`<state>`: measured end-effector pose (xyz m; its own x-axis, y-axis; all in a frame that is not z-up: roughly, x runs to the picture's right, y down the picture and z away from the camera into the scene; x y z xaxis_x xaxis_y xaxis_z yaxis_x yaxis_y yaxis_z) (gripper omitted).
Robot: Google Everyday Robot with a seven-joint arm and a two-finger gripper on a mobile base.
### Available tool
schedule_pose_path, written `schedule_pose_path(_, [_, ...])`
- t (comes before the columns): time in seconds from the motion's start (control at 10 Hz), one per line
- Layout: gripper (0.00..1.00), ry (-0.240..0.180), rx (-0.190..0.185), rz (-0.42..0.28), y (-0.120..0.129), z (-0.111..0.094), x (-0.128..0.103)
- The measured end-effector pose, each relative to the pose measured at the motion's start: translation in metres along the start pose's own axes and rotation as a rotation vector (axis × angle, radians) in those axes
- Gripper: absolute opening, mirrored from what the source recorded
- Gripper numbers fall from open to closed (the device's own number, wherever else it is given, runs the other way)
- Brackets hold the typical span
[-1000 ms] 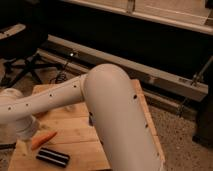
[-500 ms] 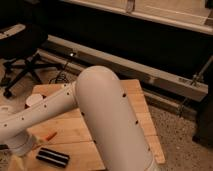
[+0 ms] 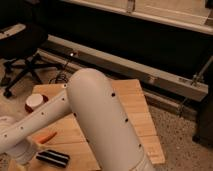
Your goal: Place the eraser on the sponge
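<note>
Gripper (image 3: 21, 154) low at tabletop's (image 3: 135, 107) near-left corner, jaws wide, nothing held. Eraser (image 3: 52, 158) lies flat just beside it, toward the tabletop's middle, long axis roughly along the near edge. Carrot (image 3: 46, 136) just behind the eraser. Sponge not in view, possibly behind the arm (image 3: 100, 125). No readable labels.

Wooden slat table (image 3: 136, 107), red-and-white bowl (image 3: 35, 102) at far left, orange carrot (image 3: 46, 136) nearer front, black striped eraser (image 3: 52, 158) just in front of it.
</note>
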<state>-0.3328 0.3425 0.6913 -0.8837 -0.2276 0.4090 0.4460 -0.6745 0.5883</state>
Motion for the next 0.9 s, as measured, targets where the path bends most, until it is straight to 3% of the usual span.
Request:
schedule_pose_path(0.5, [0.8,0.017,-0.055,-0.006,0.006,0.012,-0.001])
schedule_pose_path(0.9, [0.8,0.052,-0.043,0.01,0.02,0.015,0.002])
